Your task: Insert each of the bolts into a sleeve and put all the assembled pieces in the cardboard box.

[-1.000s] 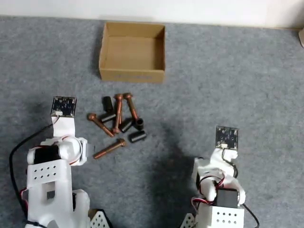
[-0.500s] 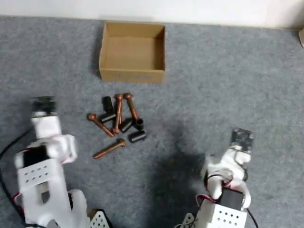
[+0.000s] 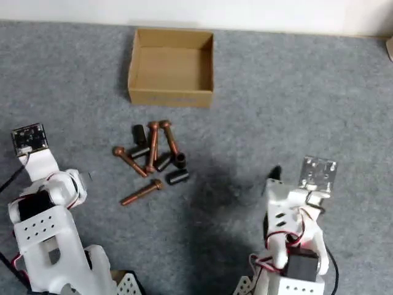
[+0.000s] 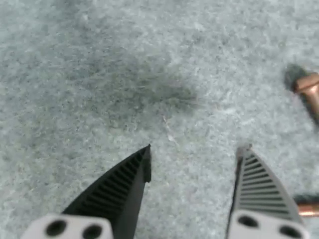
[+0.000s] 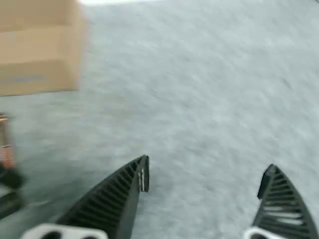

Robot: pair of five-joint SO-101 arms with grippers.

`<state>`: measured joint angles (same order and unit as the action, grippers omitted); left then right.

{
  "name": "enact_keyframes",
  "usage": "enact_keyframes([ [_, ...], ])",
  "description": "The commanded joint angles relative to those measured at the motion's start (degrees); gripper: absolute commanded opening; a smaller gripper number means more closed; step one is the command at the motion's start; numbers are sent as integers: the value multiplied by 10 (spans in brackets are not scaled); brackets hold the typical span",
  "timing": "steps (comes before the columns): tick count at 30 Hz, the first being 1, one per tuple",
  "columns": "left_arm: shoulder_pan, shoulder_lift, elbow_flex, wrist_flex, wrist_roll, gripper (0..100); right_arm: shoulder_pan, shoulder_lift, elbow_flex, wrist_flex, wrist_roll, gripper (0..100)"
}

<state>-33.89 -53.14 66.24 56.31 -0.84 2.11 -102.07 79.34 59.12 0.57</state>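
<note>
From above, copper bolts (image 3: 151, 147) and black sleeves (image 3: 178, 178) lay loose on grey carpet (image 3: 276, 110), near the cardboard box (image 3: 171, 97) by the white wall (image 3: 245, 12). In the left wrist view, the left gripper (image 4: 197, 154) stood spread open over carpet, a bolt head (image 4: 306, 84) nearby, apart from its fingers. In the right wrist view, the right gripper (image 5: 207, 172) gaped wide, the box well apart from it.

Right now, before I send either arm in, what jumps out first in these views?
A loose pile of copper bolts and black sleeves lies on the grey carpet, just in front of the cardboard box, which is empty. None of the bolts is in a sleeve yet. The left gripper and right gripper hang open over the carpet, one to each side of the pile.
</note>
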Motion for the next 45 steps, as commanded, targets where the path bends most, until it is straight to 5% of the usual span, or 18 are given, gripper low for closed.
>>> enact_keyframes([
  [1, 13, 3, 6, -28, -4, 267, -64, 88, -77, 3, -1, 332],
  [10, 29, 2, 29, -56, -11, 267, -234, 395, -182, -47, -5, 332],
  [25, 33, -1, 45, -77, -11, 267, -461, 411, 30, -474, -70, 332],
  [36, 33, -1, 45, -77, -11, 267, -465, 437, 70, -500, -69, 332],
  [45, 33, -2, 45, -77, -11, 267, -465, 732, -29, -632, -69, 332],
])
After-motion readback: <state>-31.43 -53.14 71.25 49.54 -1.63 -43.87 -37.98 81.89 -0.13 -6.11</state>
